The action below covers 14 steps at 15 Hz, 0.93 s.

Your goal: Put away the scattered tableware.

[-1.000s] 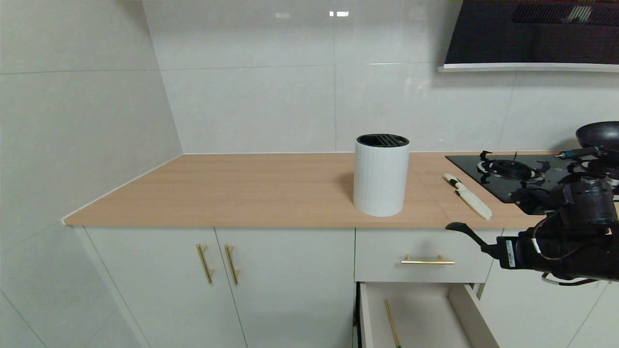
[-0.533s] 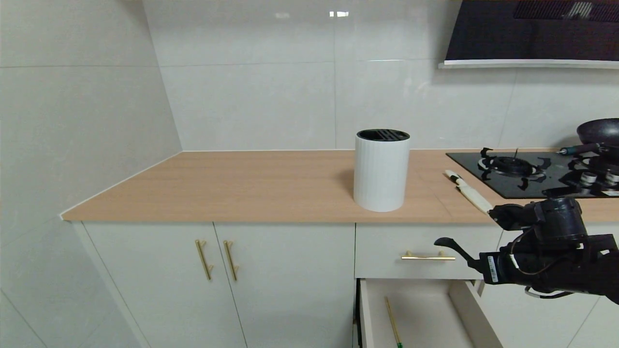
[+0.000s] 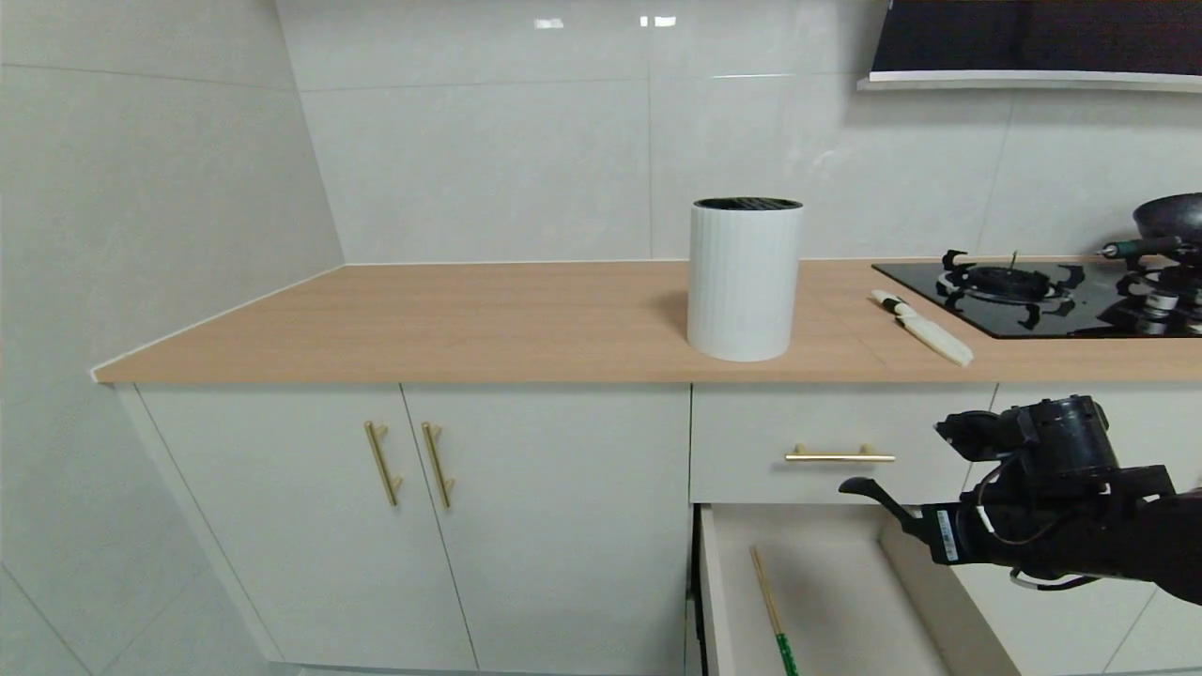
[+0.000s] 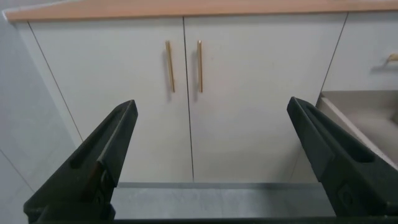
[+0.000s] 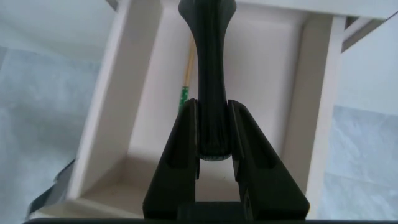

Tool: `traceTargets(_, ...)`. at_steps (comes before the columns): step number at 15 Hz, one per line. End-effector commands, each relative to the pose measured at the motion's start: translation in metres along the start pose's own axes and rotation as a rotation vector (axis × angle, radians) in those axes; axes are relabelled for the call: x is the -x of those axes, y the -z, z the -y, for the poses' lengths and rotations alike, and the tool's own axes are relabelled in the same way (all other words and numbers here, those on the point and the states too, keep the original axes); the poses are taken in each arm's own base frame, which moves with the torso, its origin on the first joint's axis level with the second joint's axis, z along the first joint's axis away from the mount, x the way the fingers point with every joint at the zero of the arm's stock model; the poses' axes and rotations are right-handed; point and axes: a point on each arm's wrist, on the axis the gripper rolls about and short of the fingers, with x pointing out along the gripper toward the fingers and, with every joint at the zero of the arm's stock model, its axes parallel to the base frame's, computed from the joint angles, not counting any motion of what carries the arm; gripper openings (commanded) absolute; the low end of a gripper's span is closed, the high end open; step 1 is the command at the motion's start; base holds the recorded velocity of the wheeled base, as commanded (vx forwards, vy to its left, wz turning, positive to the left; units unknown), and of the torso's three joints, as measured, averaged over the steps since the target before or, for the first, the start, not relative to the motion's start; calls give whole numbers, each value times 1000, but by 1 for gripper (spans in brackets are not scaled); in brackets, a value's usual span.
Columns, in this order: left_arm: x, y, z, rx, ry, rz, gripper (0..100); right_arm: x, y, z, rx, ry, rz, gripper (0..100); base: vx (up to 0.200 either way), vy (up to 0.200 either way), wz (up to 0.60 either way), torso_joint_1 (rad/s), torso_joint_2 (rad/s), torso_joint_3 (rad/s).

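Hovering lower right, right gripper (image 3: 925, 531) clamping black utensil (image 3: 869, 494) over open drawer (image 3: 826, 591) — apparently lining up drop; left gripper (image 4: 211, 112) spread, empty.

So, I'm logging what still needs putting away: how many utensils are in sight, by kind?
1 cream-coloured knife, on the wooden counter
1 yellow chopstick with a green end (maybe a pair), in the open drawer
1 black long-handled utensil, in the right gripper
Total: 3

Right gripper (image 3: 922, 533) poised above the open drawer (image 3: 706, 591).
Its jaws clamp a black utensil (image 3: 869, 493) lengthwise over the drawer; the left gripper (image 4: 211, 109) has its jaws wide apart.
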Motion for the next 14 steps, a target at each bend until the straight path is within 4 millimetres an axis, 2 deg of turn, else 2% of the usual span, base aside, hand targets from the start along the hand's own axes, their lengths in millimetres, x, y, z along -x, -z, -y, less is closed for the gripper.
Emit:
traceTargets(1, 0, 0, 0, 0, 0, 0, 100, -7, 4, 1, -1, 5, -18, 0, 0, 0, 0, -173, 491, 286)
traceTargets(9, 0, 0, 0, 0, 0, 0, 100, -18, 11, 2, 15, 6, -26, 0, 0, 0, 0, -146, 456, 302)
traceTargets(12, 0, 0, 0, 0, 0, 0, 100, -23, 12, 2, 14, 7, -35, 0, 0, 0, 0, 24, 52, 16)
traceTargets(14, 0, 0, 0, 0, 0, 0, 100, -38, 15, 3, 15, 10, -9, 0, 0, 0, 0, -73, 132, 105)
